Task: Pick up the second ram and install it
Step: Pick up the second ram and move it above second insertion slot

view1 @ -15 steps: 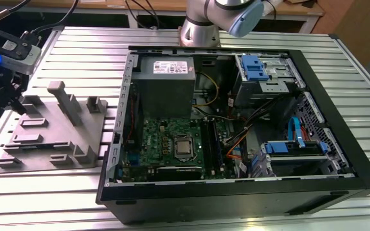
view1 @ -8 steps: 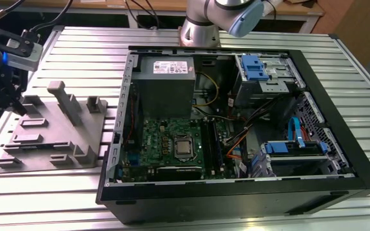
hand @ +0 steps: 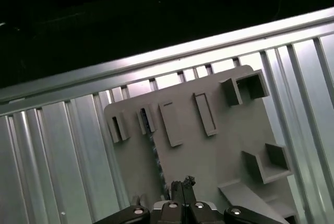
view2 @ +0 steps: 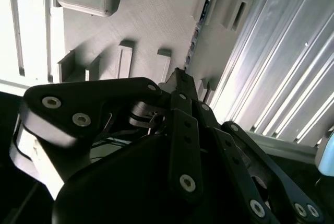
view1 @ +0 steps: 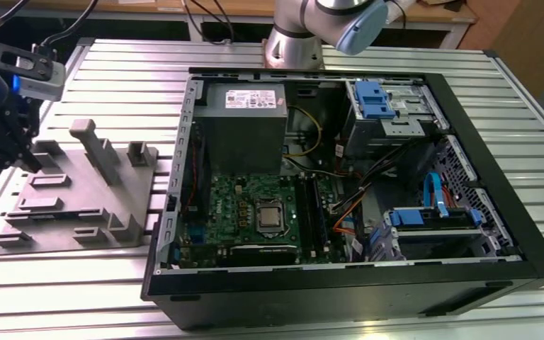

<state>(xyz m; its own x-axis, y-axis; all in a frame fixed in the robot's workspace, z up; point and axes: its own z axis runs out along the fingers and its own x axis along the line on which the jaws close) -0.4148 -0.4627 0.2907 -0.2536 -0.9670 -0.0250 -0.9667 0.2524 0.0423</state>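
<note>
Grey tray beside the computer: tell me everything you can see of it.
The grey tray looks like matte moulded plastic: a flat base lying on the ribbed metal table, at the exterior view's left of the open computer case. From it rise a tall post, short pegs and low slotted blocks. In both wrist views a thin dark memory stick stands on edge in one slot. The gripper hangs over the tray near that stick; contact cannot be told.

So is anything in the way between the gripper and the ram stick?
Nothing visible does. The black gripper hangs close to the thin dark ram stick, which stands on edge in the grey plastic fixture tray.
</note>
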